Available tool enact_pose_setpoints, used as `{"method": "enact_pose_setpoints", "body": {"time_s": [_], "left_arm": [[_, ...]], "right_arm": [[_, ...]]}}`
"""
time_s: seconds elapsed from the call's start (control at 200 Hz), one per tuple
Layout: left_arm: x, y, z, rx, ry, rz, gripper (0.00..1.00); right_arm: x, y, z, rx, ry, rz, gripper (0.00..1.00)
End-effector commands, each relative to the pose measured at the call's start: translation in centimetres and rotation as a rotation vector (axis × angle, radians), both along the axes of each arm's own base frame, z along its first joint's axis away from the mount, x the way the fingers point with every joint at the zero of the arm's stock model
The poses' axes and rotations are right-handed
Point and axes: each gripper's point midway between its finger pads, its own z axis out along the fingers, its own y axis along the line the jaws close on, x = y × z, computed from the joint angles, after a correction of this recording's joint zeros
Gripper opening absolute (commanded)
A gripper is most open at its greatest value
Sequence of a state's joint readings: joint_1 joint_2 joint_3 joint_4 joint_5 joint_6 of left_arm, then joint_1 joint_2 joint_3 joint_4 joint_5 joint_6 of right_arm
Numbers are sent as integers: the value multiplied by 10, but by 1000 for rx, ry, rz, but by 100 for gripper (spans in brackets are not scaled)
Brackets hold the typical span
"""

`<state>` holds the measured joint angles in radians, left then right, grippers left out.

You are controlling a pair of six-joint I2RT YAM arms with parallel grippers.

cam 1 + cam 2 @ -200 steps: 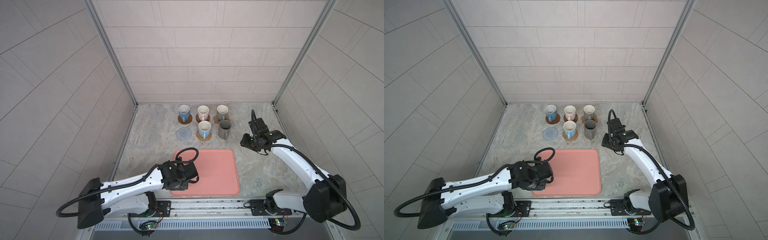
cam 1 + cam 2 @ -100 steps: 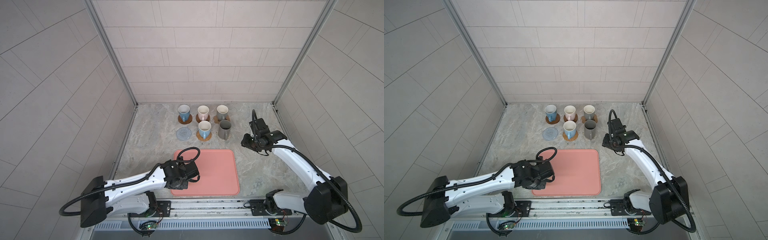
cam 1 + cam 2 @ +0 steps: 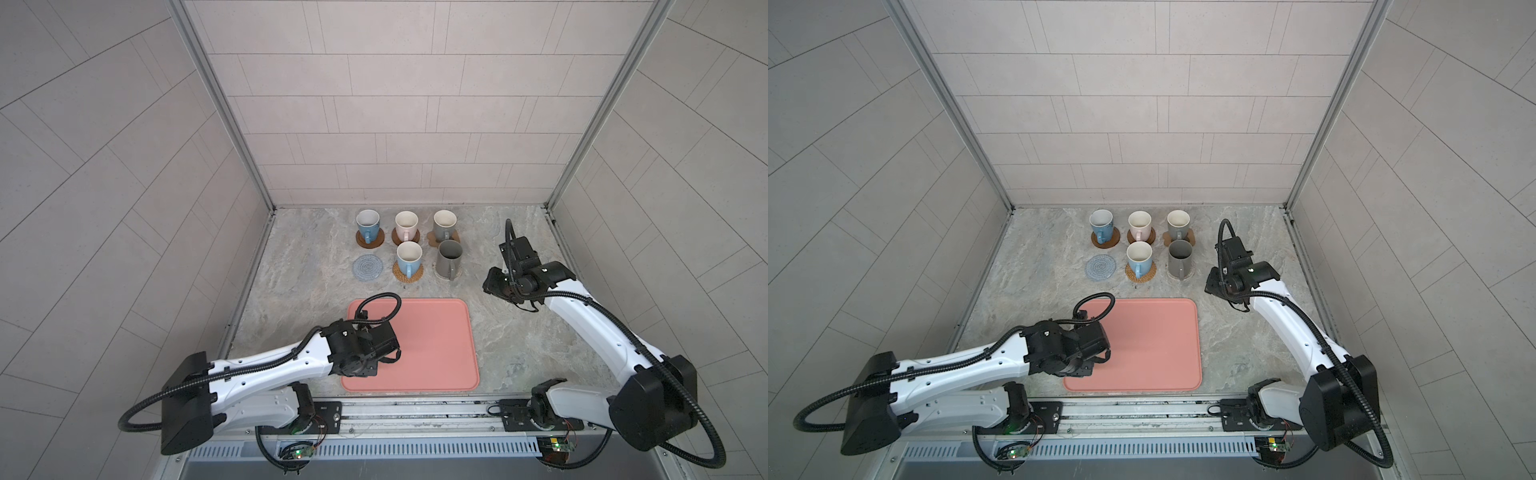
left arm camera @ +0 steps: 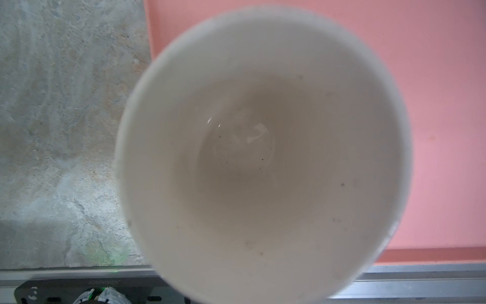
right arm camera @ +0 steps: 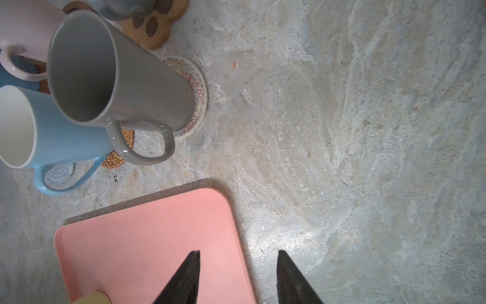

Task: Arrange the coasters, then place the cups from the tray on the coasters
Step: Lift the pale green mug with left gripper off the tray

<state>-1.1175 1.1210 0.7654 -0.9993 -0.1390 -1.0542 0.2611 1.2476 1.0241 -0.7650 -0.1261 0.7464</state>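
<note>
In both top views, shows five cups (image 3: 409, 259) on coasters (image 3: 368, 243) by the worktop's (image 3: 303, 266) far edge, grey-blue coaster (image 3: 367, 268) bare, left gripper (image 3: 361, 368) at the tray's (image 3: 436, 345) near left corner. From the left wrist, looks into the last cup (image 4: 263, 158), jaws hidden, likely pinching it; from the right wrist, finds right gripper (image 5: 238, 252) jaws spread, empty. Differs from earlier only in both arms shifting slightly.

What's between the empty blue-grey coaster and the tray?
Bare stone tabletop, seen in both top views; nothing rests between the coaster and the tray. The left arm's cable only arches over it.
</note>
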Motion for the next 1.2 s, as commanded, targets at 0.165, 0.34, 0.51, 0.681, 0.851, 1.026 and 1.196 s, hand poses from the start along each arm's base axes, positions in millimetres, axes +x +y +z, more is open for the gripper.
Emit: {"method": "enact_pose_setpoints", "body": {"time_s": [0.165, 0.34, 0.51, 0.681, 0.851, 1.026, 1.196], "left_arm": [[14, 2, 15, -42, -102, 29, 11], [16, 0, 16, -56, -116, 29, 10], [20, 1, 16, -55, -141, 28, 9], [23, 0, 17, -50, -160, 20, 8], [30, -2, 24, -50, -194, 12, 8], [35, -6, 29, -62, -222, 7, 8], [39, -6, 35, -58, -248, 2, 8]], "right_arm": [[-7, -6, 1, -13, 1, -28, 50], [-9, -7, 1, -13, 2, -30, 50], [-10, -7, 2, -12, 0, -31, 50], [-10, -8, 4, -12, -4, -33, 50], [-11, -8, 5, -11, -5, -37, 50], [-10, -8, 7, -11, -11, -38, 50], [-11, -9, 7, -15, -9, -38, 50]]}}
